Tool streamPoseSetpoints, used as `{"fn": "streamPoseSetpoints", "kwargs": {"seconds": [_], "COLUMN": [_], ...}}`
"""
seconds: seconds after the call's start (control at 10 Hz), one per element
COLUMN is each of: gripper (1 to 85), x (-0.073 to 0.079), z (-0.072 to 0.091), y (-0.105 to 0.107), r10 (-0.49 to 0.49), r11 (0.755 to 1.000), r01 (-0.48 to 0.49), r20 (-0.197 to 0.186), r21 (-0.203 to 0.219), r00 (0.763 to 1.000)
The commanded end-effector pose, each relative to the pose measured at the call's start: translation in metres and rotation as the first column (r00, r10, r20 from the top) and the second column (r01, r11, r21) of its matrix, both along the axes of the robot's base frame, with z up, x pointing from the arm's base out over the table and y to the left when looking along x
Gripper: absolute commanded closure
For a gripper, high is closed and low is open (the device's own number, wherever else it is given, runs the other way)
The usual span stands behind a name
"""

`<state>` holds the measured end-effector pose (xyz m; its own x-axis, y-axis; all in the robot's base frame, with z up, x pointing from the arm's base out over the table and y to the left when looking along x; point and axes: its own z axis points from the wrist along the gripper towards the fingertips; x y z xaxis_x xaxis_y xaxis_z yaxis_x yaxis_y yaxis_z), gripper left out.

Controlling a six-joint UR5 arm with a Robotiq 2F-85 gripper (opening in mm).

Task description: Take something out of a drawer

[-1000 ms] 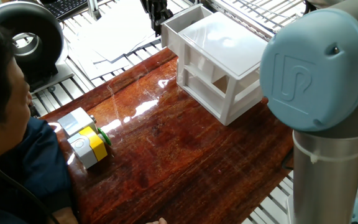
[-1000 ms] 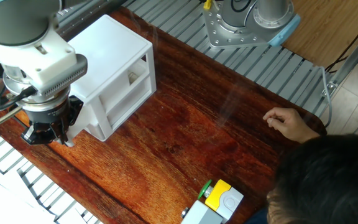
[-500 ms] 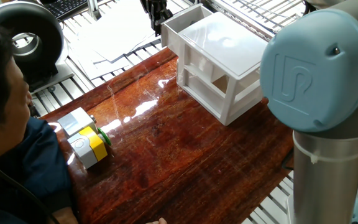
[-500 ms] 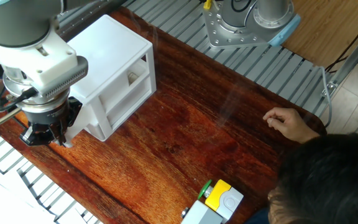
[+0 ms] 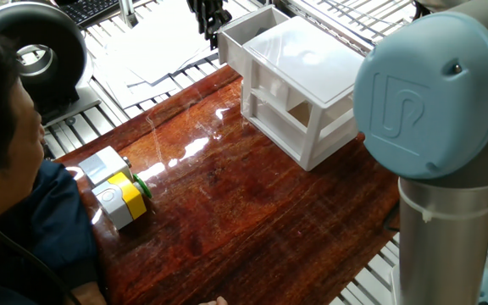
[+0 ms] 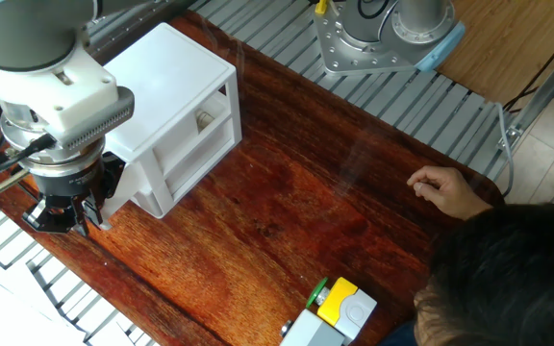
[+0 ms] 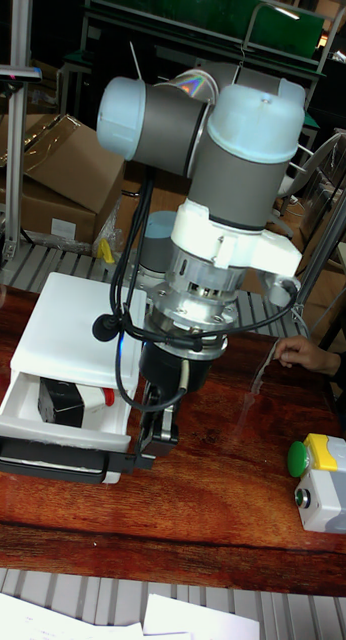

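One block [image 7: 68, 400] inside open drawer [image 7: 61, 438] — red knob visible.

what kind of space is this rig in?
Probably a robotics lab or workshop: slatted aluminium bench top under a glossy wooden board, grey-and-blue robot arm, and brown cardboard boxes stacked behind.
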<state>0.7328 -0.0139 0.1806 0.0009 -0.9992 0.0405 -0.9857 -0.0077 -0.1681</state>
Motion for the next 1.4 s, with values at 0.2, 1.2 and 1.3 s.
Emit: {"fn": "streamPoseSetpoints", "kwargs": {"seconds": [0.2,1.2,1.3], "gripper": [76.7,84.7,84.7], "x": [-0.016,-0.070,-0.072], "z": [0.053,0.065,0.064], "y": [-0.008,-0.026,-0.027], "r10": [-0.138,-0.441,-0.491], "r11": [0.990,0.896,0.870], "r01": [0.137,0.437,0.486], "r20": [-0.017,-0.061,-0.063], "r21": [-0.023,-0.078,-0.078], "r00": [0.990,0.895,0.869]}}
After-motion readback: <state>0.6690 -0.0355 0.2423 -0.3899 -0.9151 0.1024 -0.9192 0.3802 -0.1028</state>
